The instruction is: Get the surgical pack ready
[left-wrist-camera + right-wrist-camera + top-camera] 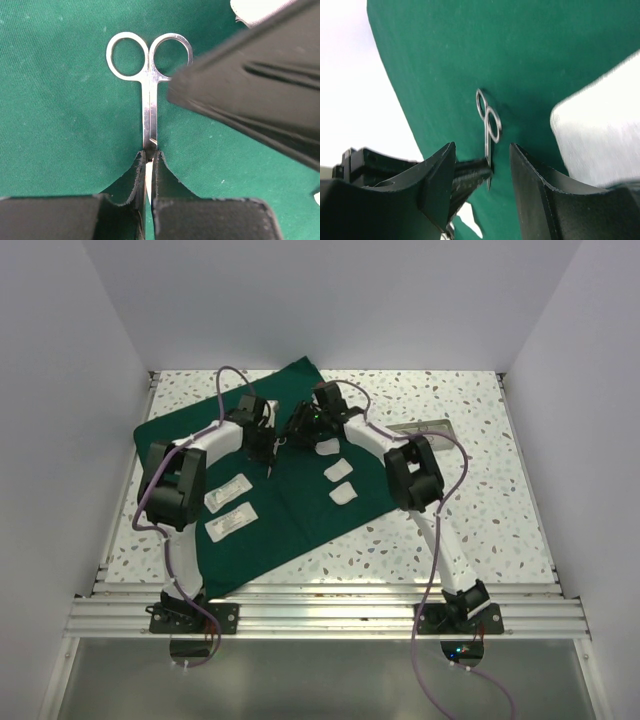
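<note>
**Now: scissors pinched in the left, right standing open beside them**

Now I have the left gripper [149, 156] closed on the scissors [149, 100]. Its two fingers clamp the shanks at the blade end, and the blades show past the fingertips. The two finger rings point away from the wrist, out over the drape [300, 510]. I cannot tell whether the rings rest on the cloth or hang just above it.

The right gripper [481, 147] is partly open and holds nothing. It sits close against the left one near the far middle of the drape, with the scissors' rings just ahead of its gap.

On the cloth near the right arm lie three gauze pads [338, 470], and near the left arm lie two packets [227, 492]. The tray [435, 427] sits off the drape on the table [480, 490], partly behind the right arm.

I judge the scissors stiff, light and slick. Polished steel in smooth pads may pivot under a narrow pinch, so the flat shanks are the place to hold, not the round rings. If the right takes them over, I would close it across the shanks below the rings. The drape is soft and will drag and bunch, so I would take it by a corner or an edge. The gauze is featherlight and easily shifted.
</note>
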Available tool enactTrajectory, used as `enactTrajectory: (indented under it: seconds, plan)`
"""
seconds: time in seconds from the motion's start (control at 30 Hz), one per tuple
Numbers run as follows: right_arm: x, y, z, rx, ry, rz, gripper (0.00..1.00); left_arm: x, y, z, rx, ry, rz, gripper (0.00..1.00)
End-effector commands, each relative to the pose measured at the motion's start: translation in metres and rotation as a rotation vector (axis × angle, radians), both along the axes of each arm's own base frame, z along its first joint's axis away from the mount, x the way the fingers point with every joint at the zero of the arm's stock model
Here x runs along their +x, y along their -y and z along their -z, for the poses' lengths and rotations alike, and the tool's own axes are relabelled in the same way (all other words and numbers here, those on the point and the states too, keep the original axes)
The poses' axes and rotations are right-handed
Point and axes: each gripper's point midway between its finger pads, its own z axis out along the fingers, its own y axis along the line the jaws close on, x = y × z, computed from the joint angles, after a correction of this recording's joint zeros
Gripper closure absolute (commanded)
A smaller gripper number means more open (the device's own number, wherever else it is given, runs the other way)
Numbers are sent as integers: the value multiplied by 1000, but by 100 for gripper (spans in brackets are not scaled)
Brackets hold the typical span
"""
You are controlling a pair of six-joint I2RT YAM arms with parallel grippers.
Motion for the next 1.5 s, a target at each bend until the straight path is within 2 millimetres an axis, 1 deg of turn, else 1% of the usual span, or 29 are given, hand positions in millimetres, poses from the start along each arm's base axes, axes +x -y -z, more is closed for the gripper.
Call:
enactTrajectory:
  seconds: [0.0, 0.03, 0.23, 0.33, 0.37, 0.43, 0.47, 0.5, 0.53, 0.57, 0.6, 0.63, 0.67, 0.7, 0.73, 0.77, 0.83, 0.87, 0.9, 0.93, 0.97, 1.0, 1.03, 1.07, 1.1, 1.13, 1.17, 1.3, 1.47]
  plan:
    - [7, -17, -16, 47, 60, -33, 48, -27, -11, 22, 19, -110, 1, 100]
    - [7, -19, -7, 40, 55, -37, 48, -26, -11, 21, 17, -107, 1, 100]
    - [13, -35, -1, 48, 63, -36, 54, -25, -12, 18, 12, -97, 5, 100]
    - [16, -41, -6, 73, 52, -26, 74, -26, -12, 12, 2, -90, 7, 100]
    - [15, -42, -8, 79, 53, -26, 89, -25, -12, 8, -9, -86, 7, 100]
    - [15, -41, -26, 93, 65, -15, 100, -27, -15, 0, -6, -99, -4, 96]
    - [12, -38, -22, 85, 49, -10, 100, -21, -14, -13, -18, -74, -5, 81]
    - [17, -35, -47, 113, 87, 3, 100, -18, -16, -22, -19, -58, -16, 75]
    - [19, -31, -55, 126, 81, 23, 100, -14, -16, -42, -28, -16, -28, 72]
    - [23, -22, -56, 135, 79, 43, 100, -9, -19, -55, -20, 21, -44, 64]
    - [25, -17, -67, 150, 92, 56, 100, -6, -20, -67, -20, 52, -52, 61]
    - [27, -12, -96, 176, 122, 72, 100, -4, -21, -86, -29, 96, -64, 60]
    - [31, 3, -98, 174, 116, 101, 100, -1, -24, -97, -29, 121, -78, 58]
    - [36, 11, -111, 194, 146, 124, 100, 0, -24, -105, -40, 135, -93, 57]
    - [35, 22, -151, 233, 191, 158, 100, 0, -24, -118, -55, 169, -96, 56]
    - [36, 45, -136, 209, 156, 212, 100, -1, -24, -120, -64, 174, -96, 55]
    - [45, 74, -161, 270, 190, 333, 100, -2, -22, -129, -80, 203, -92, 55]
    - [39, 104, -165, 273, 184, 403, 100, -4, -22, -126, -83, 193, -88, 55]
    - [43, 125, -177, 288, 205, 497, 100, -7, -22, -121, -86, 181, -84, 55]
    - [35, 147, -150, 247, 156, 563, 100, -8, -20, -120, -93, 178, -77, 55]
    - [34, 181, -184, 274, 218, 647, 100, -10, -18, -118, -105, 168, -67, 55]
    - [33, 201, -187, 272, 232, 706, 100, -11, -15, -118, -117, 171, -59, 55]
    - [33, 226, -185, 252, 232, 800, 100, -12, -14, -119, -126, 173, -55, 55]
    - [23, 263, -185, 238, 225, 889, 100, -16, -13, -116, -134, 163, -48, 55]
    - [19, 283, -179, 224, 211, 947, 100, -17, -12, -117, -138, 165, -45, 55]
    - [9, 306, -160, 200, 176, 1024, 100, -19, -12, -115, -141, 158, -43, 55]
    - [8, 336, -158, 192, 174, 1093, 100, -19, -11, -116, -146, 159, -39, 55]
    - [-6, 395, -137, 222, 138, 1239, 100, -20, -8, -111, -157, 139, -27, 55]
    - [-7, 432, -112, 199, 107, 1316, 100, -19, -7, -111, -154, 136, -24, 55]
